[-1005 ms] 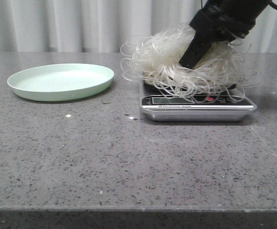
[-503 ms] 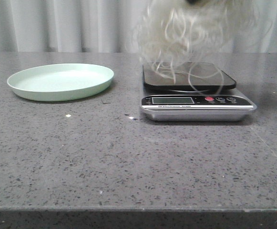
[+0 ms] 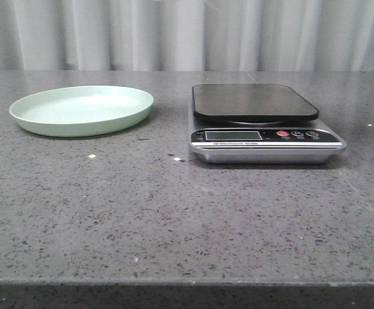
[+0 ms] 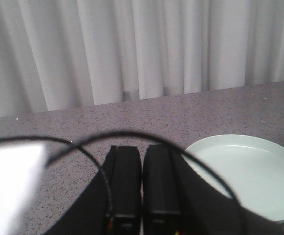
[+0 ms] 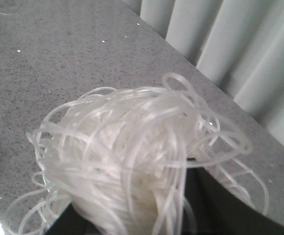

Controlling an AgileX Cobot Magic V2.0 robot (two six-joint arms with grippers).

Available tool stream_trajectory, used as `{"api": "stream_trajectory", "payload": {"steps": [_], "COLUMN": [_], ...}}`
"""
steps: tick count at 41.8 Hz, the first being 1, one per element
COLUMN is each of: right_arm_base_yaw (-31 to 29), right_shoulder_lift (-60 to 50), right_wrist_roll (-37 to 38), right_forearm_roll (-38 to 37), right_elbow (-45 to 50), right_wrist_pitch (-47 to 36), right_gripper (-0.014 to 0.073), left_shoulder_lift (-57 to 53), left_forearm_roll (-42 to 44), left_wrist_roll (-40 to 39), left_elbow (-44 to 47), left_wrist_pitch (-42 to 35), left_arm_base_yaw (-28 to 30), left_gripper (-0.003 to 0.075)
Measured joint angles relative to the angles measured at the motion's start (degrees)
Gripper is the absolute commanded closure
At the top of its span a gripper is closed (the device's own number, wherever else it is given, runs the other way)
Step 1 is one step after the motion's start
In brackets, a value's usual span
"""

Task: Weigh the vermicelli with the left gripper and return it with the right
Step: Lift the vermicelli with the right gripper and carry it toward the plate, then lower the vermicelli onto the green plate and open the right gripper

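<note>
The vermicelli (image 5: 132, 142), a fluffy nest of whitish glassy strands, fills the right wrist view and hangs above the grey table. My right gripper (image 5: 142, 218) is shut on it, with only black finger parts (image 5: 215, 205) showing behind the strands. In the left wrist view my left gripper (image 4: 142, 149) is shut with nothing between its black fingers, and the pale green plate (image 4: 251, 171) lies beside it. Neither gripper nor the vermicelli shows in the front view. The plate (image 3: 84, 127) lies bare at the table's left.
A kitchen scale (image 3: 264, 138) with a bare black platform (image 3: 254, 102) stands right of the plate. White curtains hang behind the table. A thin black cable (image 4: 107, 134) loops across the left wrist view, beside a bright white patch (image 4: 10, 186).
The right gripper has lifted the vermicelli off the scale and up out of the front view. The scale's platform is now bare.
</note>
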Motion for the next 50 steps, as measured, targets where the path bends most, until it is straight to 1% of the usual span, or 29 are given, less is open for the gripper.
{"api": "stream_trajectory", "payload": {"steps": [10,20,27,34,50], "right_arm_base_yaw": [5.40,7.47,8.20,8.43,8.54], "right_shoulder_lift": [11.92,20.17,23.20,25.82,29.79], "right_wrist_roll": [0.00,0.00,0.00,0.00,0.00], "right_forearm_roll": [0.32,0.41,0.78,3.60,6.18], "right_elbow": [-6.73,-7.87,-7.87,-7.91,-8.12], "right_wrist_pitch": [-1.02,-2.49,-5.91,-9.47,-10.56], "right_gripper": [0.0434,0.0434,0.0434,0.0434,0.0434], "left_shoulder_lift": [0.00,0.00,0.00,0.00,0.00], "left_forearm_roll": [0.00,0.00,0.00,0.00,0.00], "left_wrist_roll": [0.00,0.00,0.00,0.00,0.00], "left_elbow": [0.00,0.00,0.00,0.00,0.00], "left_wrist_pitch": [0.00,0.00,0.00,0.00,0.00], "left_arm_base_yaw": [0.00,0.00,0.00,0.00,0.00], "left_gripper": [0.0583,0.0583,0.0583,0.0583,0.0583]}}
